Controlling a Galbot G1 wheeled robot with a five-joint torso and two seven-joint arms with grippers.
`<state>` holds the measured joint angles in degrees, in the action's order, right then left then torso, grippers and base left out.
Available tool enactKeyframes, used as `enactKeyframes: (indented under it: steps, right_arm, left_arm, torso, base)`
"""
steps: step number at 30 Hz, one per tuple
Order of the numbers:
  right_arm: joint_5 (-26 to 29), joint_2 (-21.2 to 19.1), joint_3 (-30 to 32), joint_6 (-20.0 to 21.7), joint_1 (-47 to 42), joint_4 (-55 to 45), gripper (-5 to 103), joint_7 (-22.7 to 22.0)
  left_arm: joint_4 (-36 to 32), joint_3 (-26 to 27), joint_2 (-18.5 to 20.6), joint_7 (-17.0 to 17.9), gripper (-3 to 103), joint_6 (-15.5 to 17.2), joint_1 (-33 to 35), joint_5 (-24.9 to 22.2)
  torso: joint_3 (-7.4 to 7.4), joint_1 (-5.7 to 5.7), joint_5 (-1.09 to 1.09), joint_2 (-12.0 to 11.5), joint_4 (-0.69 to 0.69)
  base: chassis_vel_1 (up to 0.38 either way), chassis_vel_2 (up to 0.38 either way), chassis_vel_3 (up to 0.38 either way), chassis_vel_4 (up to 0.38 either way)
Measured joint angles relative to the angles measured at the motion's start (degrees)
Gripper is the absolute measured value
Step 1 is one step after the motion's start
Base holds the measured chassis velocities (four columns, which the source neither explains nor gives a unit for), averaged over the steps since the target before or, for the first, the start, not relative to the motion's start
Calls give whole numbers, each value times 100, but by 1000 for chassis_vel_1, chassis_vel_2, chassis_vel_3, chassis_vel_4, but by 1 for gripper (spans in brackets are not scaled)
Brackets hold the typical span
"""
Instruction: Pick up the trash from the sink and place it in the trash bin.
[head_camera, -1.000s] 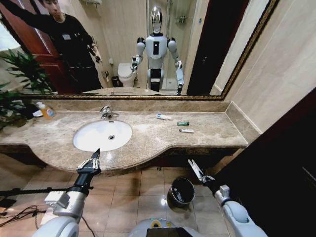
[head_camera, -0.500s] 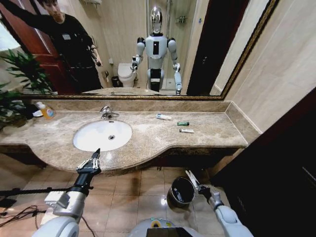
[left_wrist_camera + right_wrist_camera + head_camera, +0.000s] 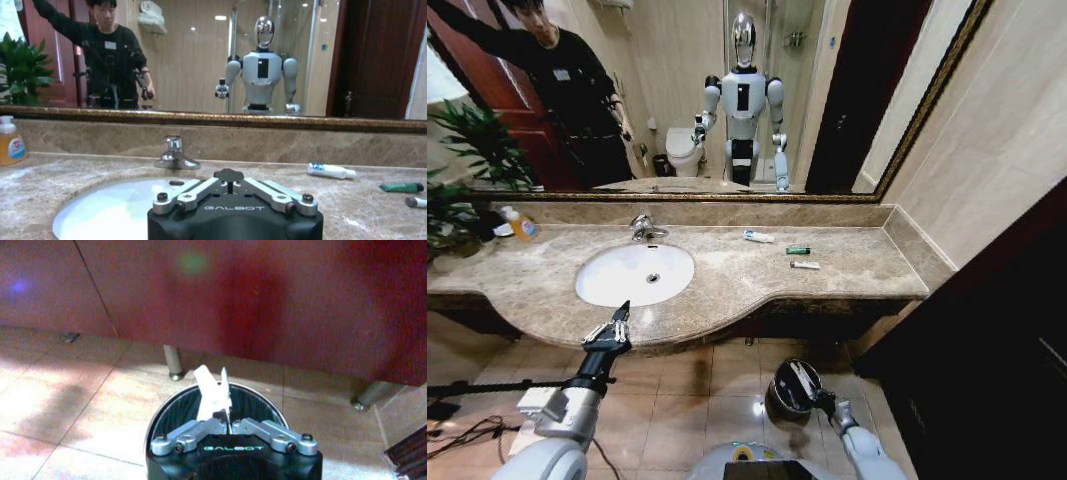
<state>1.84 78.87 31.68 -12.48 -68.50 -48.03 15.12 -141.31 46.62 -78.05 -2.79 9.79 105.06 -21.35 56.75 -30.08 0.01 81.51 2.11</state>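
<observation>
Right gripper (image 3: pixel 801 383) positioned over the trash bin (image 3: pixel 779 397) on the floor tiles, fingers clamped on a crumpled white paper scrap (image 3: pixel 213 394) above the bin opening. Left gripper (image 3: pixel 611 328) held at the counter (image 3: pixel 727 290) edge before the sink (image 3: pixel 617 285), fingers closed on nothing. White-and-blue tubes (image 3: pixel 759 237) and green packet (image 3: pixel 798 250) located on the counter beside the sink.

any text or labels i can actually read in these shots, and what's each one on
"GALBOT": on the left gripper body, left wrist view.
"GALBOT": on the right gripper body, right wrist view.
Soap bottle label: too blurred to read.
White tube print: too small to read.
</observation>
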Motion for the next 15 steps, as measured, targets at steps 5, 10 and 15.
enactKeyframes:
  steps: [5,10,15]
  right_arm:
    - [-30,26,18,-11,98,156,0,-29]
    - [-57,7,33,-23,129,249,9,-35]
    - [-50,-5,37,-98,135,259,25,-160]
  left_arm:
    - [0,0,0,0,0,0,0,0]
    - [0,0,0,0,0,0,0,0]
    - [0,0,0,0,0,0,0,0]
  torso:
    - [0,0,0,0,0]
    - [0,0,-1,0,0]
    - [0,0,-1,0,0]
  base:
    - [0,0,0,0]
    - [0,0,0,0]
    - [0,0,0,0]
